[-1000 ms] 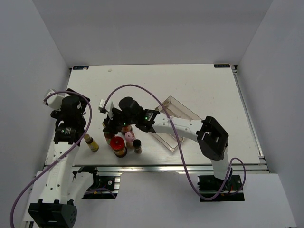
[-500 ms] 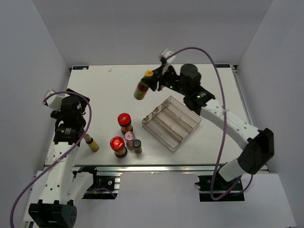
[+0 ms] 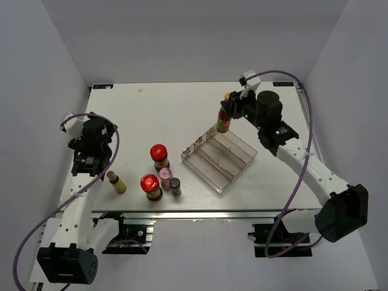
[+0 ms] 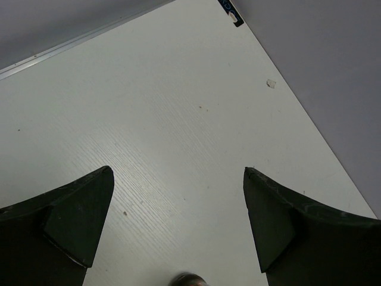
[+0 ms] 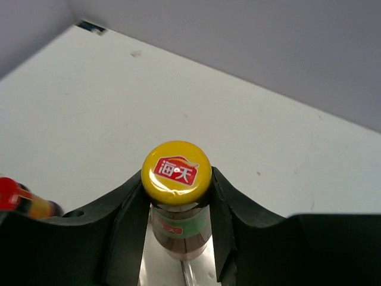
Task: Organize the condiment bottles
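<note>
The white rectangular table (image 3: 182,103) carries a clear plastic stepped tray (image 3: 209,167). The right gripper (image 5: 178,179) is clenched on the neck of a slim, yellow-capped glass sauce bottle (image 3: 224,121). The bottle is upright at the tray's far corner; whether its base touches the tray cannot be determined. The left gripper (image 4: 177,173) is fully released above bare table and grasps nothing.

Handling, as judged: the bottle is rigid, smooth, breakable and weighted by its contents. Grip just beneath the cap, where the lip resists slippage.

The remaining small bottles and jars (image 3: 159,156) stand left of the tray.
</note>
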